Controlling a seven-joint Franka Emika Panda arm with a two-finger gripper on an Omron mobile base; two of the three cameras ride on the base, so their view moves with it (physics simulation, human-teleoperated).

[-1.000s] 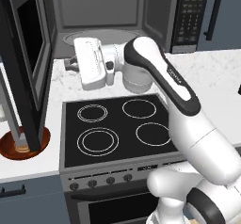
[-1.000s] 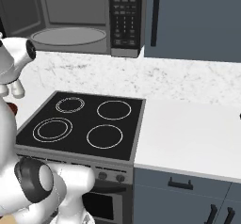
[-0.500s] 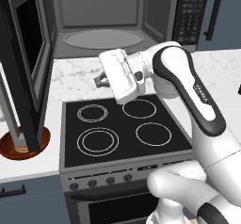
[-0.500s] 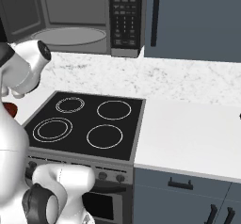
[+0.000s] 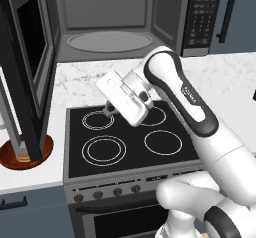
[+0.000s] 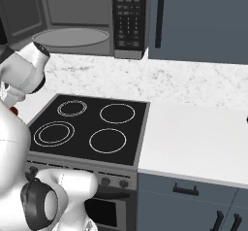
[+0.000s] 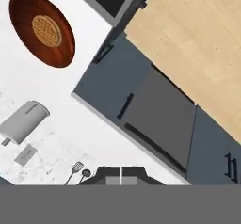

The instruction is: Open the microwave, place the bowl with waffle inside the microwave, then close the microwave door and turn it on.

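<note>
Microwave (image 5: 112, 19) cavity is exposed, microwave door (image 5: 30, 67) swung wide to the left, its lower edge hanging over the bowl (image 5: 22, 154) on the white counter (image 5: 35, 174) left of the stove (image 5: 130, 142). Waffle (image 7: 47, 30) sits in the bowl's middle. Turntable (image 5: 110, 41) bare. Gripper (image 5: 108, 109) hangs over the stove's back-left ring, fingers together, holding nothing, touching nothing. Well apart from the bowl; nothing stands between them.
</note>
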